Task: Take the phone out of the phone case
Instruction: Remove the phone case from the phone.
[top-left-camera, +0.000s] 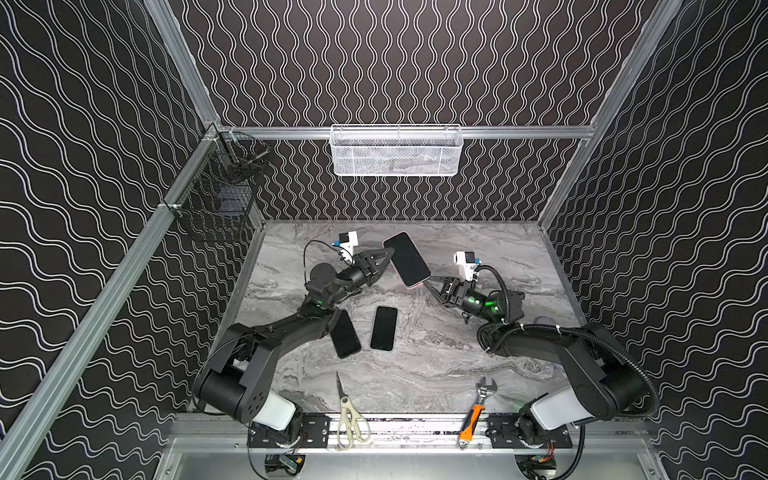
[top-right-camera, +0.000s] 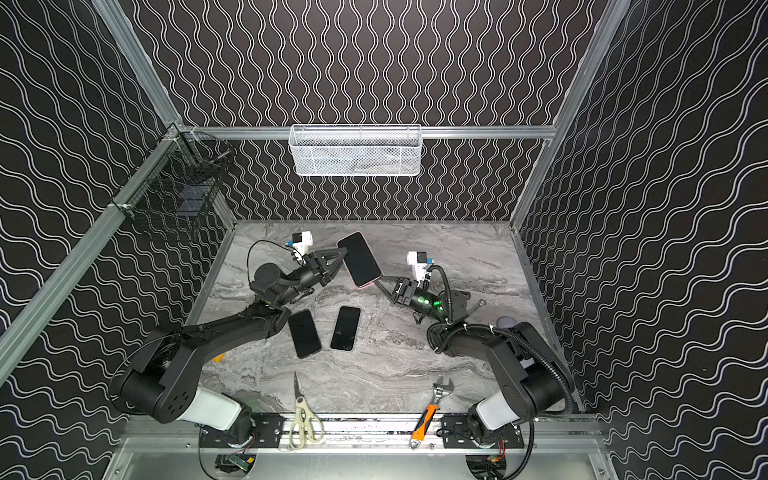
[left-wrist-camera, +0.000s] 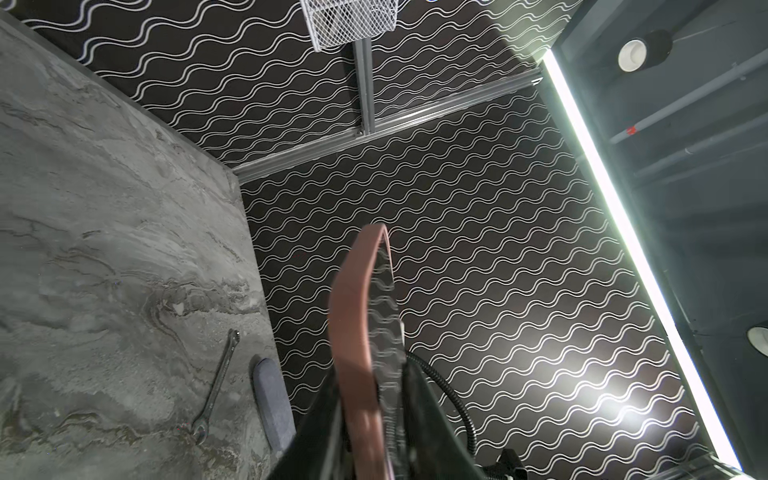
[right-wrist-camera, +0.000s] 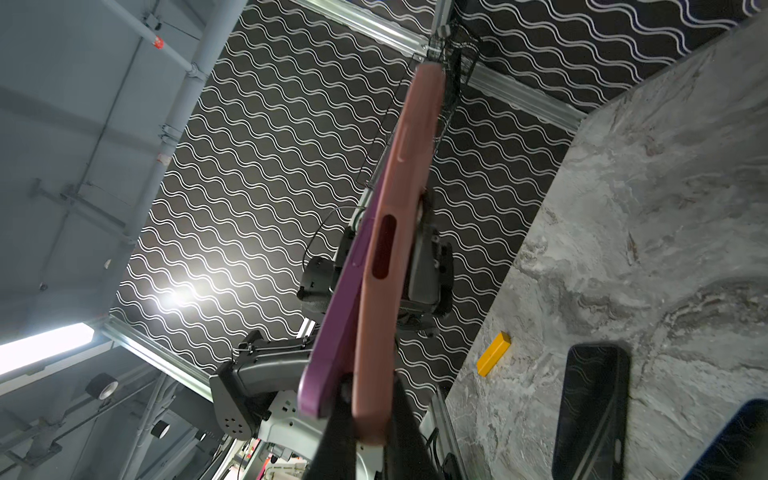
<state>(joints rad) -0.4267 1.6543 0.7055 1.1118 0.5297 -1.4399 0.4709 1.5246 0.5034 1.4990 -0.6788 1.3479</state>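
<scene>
Left of centre in both top views, the left gripper (top-left-camera: 389, 257) reaches in at the upper-left long edge of the phone (top-left-camera: 406, 259). The phone is up off the marble table (top-left-camera: 457, 357), mid-frame, screen up, slung between the two arms. On the left wrist camera the fingers (left-wrist-camera: 320, 424) straddle that edge, pink phone case (left-wrist-camera: 353, 332) and glass together, set narrow. Whether they are really pinching, I cannot tell.

Moving right, the right gripper (top-left-camera: 426, 284) is on the phone's lower-right corner. The right wrist view shows it clamped on the case corner. One finger (right-wrist-camera: 336, 432) is tucked into the gap there, where the phone's purple body stands clear of the case. Further up, phone and case look seated together.

Now the risks, as I read them:
- **One sure hold:** that soft case corner is the only grip I can vouch for. If the left fingers aren't biting, everything hangs from one pinch on a rubbery wall, and it could slide out.
- **The drop:** the lot would then fall onto the table, or onto the two dark handsets (top-left-camera: 383, 328) lying lower centre.
- **Pulling too fast:** the phone could pop free with nobody holding it.
- **Pulling crooked:** the far lip may bind, and the case would only stretch.
</scene>
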